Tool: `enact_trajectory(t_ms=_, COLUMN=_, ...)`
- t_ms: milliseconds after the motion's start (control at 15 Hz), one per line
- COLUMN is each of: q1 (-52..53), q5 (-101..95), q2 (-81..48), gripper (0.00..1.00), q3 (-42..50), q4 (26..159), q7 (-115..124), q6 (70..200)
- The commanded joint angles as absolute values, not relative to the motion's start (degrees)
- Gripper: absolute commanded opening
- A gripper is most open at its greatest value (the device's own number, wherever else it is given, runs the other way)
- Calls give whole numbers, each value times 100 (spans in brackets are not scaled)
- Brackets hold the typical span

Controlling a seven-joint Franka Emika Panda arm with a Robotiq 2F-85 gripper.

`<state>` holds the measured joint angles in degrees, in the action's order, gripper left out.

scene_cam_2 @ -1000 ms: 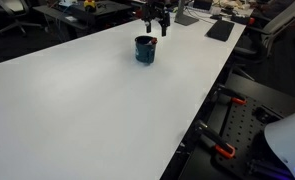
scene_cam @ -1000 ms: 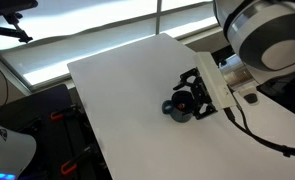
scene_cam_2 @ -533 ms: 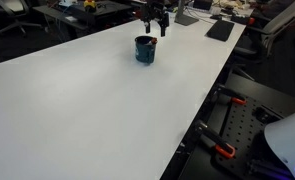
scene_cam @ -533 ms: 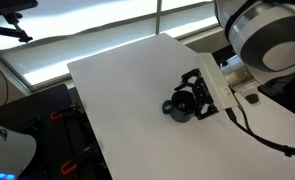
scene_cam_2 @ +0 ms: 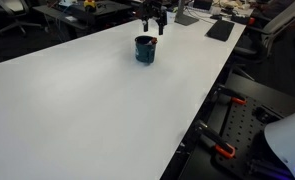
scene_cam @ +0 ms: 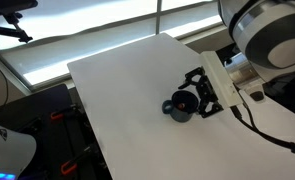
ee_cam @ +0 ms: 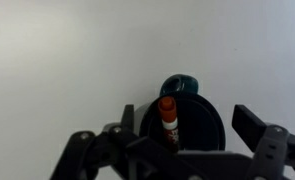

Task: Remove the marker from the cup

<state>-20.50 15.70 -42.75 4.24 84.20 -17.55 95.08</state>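
Gripper (ee_cam: 165, 130) wide open, holding nothing. We note marker (ee_cam: 167, 112) standing in cup (ee_cam: 209, 125), straight below, centred between jaws, long axis roughly along approach.

Nothing readable is showing in any of the views. The marker (ee_cam: 168, 118) is standing in the cup (ee_cam: 205, 120) with its reddish end facing the wrist camera, and any print on it is coming out too small and blurred to make out. The cup is showing its dark wall in exterior view 2 and its handle in exterior view 1.
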Motion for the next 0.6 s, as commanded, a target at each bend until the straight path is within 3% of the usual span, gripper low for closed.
enact_trajectory(t_ms=0, q1=-2067, q5=1558, q2=-4290, gripper=100, q3=412, q4=8390, q7=-1752, q6=9489)
enact_trajectory(t_ms=533, q1=-2238, q5=1566, q2=-5166, gripper=100, q3=348, q4=7235, q7=-1739, q6=9085)
